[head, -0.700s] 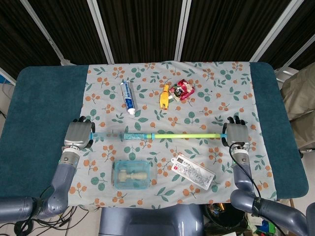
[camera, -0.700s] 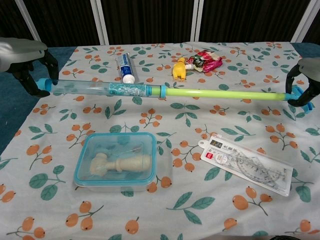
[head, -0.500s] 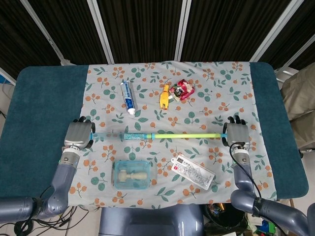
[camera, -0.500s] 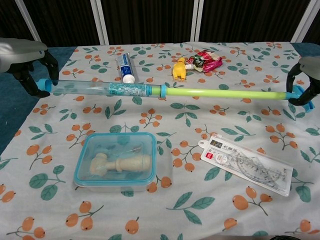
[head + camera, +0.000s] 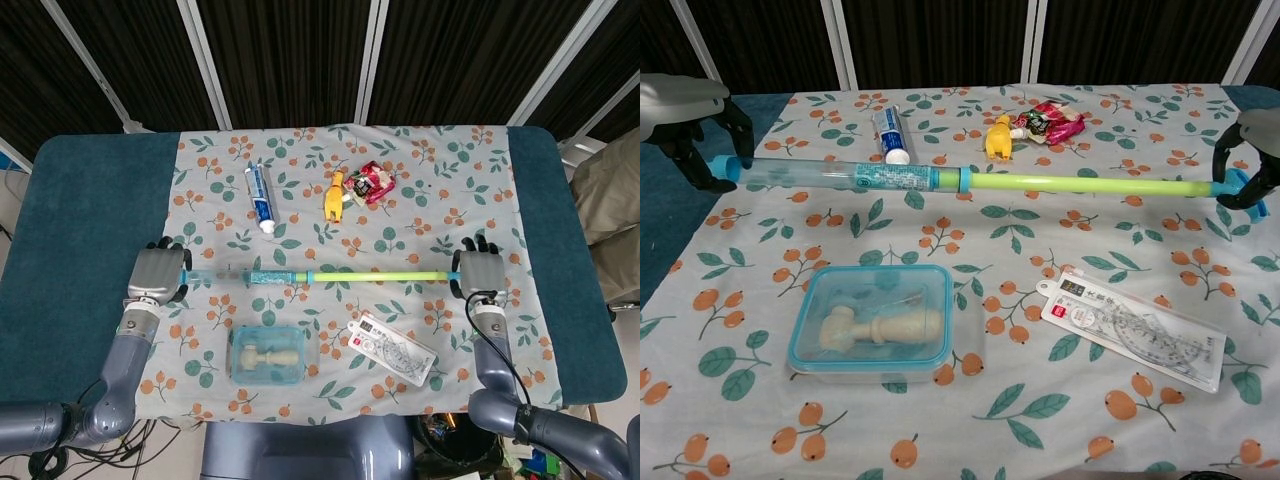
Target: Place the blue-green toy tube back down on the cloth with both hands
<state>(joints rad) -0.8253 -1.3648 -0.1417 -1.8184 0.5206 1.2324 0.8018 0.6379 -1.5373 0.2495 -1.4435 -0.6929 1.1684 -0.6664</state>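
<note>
The blue-green toy tube point(image 5: 330, 273) point(image 5: 970, 180) stretches left to right across the floral cloth point(image 5: 420, 220) point(image 5: 940, 240). Its clear blue barrel is on the left and its thin green rod on the right. My left hand point(image 5: 160, 273) point(image 5: 690, 110) grips the blue cap at the left end. At the right end, the blue handle sits in the grip of my right hand point(image 5: 480, 270) point(image 5: 1255, 140). The tube lies nearly level, close over the cloth. Whether it touches the cloth I cannot tell.
Behind the tube lie a toothpaste tube point(image 5: 260, 196) point(image 5: 890, 133), a yellow toy point(image 5: 333, 195) point(image 5: 1000, 137) and a red packet point(image 5: 373, 183) point(image 5: 1050, 122). In front are a lidded plastic box point(image 5: 268, 352) point(image 5: 877, 320) and a packed ruler set point(image 5: 394, 346) point(image 5: 1135, 328). Teal table point(image 5: 90, 200) flanks the cloth.
Both hands keep hold of the tube's ends. In the chest view the right end sits very slightly higher than before; the left hand and the clear barrel have moved slightly left.
</note>
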